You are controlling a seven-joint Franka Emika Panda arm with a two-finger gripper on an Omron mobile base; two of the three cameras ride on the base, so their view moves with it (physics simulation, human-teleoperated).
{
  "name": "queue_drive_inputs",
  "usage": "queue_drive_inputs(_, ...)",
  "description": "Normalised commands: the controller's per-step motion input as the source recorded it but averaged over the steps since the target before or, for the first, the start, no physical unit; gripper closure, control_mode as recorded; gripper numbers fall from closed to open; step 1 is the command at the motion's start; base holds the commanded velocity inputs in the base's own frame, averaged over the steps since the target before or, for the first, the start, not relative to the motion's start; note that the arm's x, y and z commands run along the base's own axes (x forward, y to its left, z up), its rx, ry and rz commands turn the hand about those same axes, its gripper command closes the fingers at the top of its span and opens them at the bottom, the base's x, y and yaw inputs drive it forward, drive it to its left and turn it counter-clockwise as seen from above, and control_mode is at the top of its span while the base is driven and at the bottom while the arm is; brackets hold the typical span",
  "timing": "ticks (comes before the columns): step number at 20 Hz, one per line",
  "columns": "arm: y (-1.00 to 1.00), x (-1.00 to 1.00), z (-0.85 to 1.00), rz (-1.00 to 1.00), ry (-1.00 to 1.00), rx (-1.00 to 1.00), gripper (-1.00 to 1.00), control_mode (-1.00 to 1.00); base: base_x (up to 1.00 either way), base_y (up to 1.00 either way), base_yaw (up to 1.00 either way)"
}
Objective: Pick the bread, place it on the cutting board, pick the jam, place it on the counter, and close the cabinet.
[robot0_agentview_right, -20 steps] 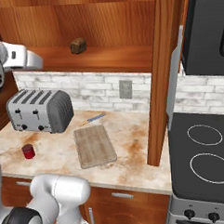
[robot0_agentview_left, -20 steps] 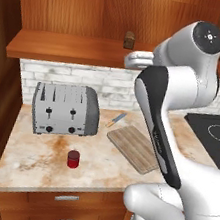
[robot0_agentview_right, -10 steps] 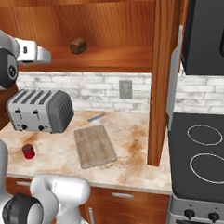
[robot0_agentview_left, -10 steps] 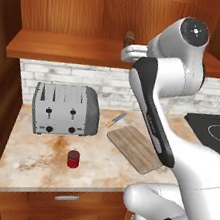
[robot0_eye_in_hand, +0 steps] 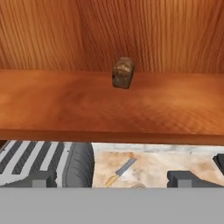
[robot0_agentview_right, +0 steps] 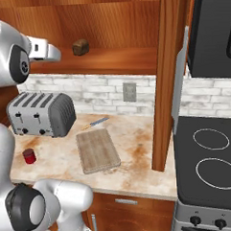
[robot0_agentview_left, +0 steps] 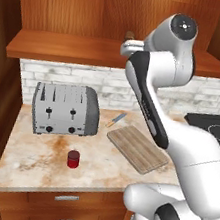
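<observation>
One bread (robot0_agentview_right: pixel 80 47) is being kept on the cabinet (robot0_agentview_right: pixel 107 22) shelf, toward the back, clear of the gripper (robot0_eye_in_hand: pixel 112 179). The gripper is being held released at shelf height, with both fingertips (robot0_eye_in_hand: pixel 186 178) spread wide and nothing between them. One jam (robot0_agentview_left: pixel 73 159) is being supported on the counter (robot0_agentview_left: pixel 37 163), near the front edge, in front of one toaster (robot0_agentview_left: pixel 65 109). One cutting board (robot0_agentview_right: pixel 97 150) is being left bare, right of the toaster, with one knife (robot0_agentview_right: pixel 95 123) lying behind it.
</observation>
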Motion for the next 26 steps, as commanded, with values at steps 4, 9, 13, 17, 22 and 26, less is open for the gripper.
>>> queue_drive_inputs(4, -0.03, 0.48, -0.07, -0.07, 0.00, 0.00, -1.00, -1.00, 0.00, 0.00, 0.00)
queue_drive_inputs(9, 0.00, 0.42, -0.13, -0.05, 0.00, 0.00, -1.00, -1.00, 0.00, 0.00, 0.00)
queue_drive_inputs(13, 0.00, 0.46, -0.12, -0.03, 0.00, 0.00, -1.00, -1.00, 0.00, 0.00, 0.00)
queue_drive_inputs(17, 0.00, 0.58, -0.02, 0.00, 0.00, 0.00, -1.00, -1.00, 0.00, 0.00, 0.00)
queue_drive_inputs(22, 0.00, 0.53, 0.00, 0.00, 0.00, 0.00, -1.00, -1.00, 0.00, 0.00, 0.00)
queue_drive_inputs(26, 0.00, 0.56, 0.00, 0.00, 0.00, 0.00, -1.00, -1.00, 0.00, 0.00, 0.00)
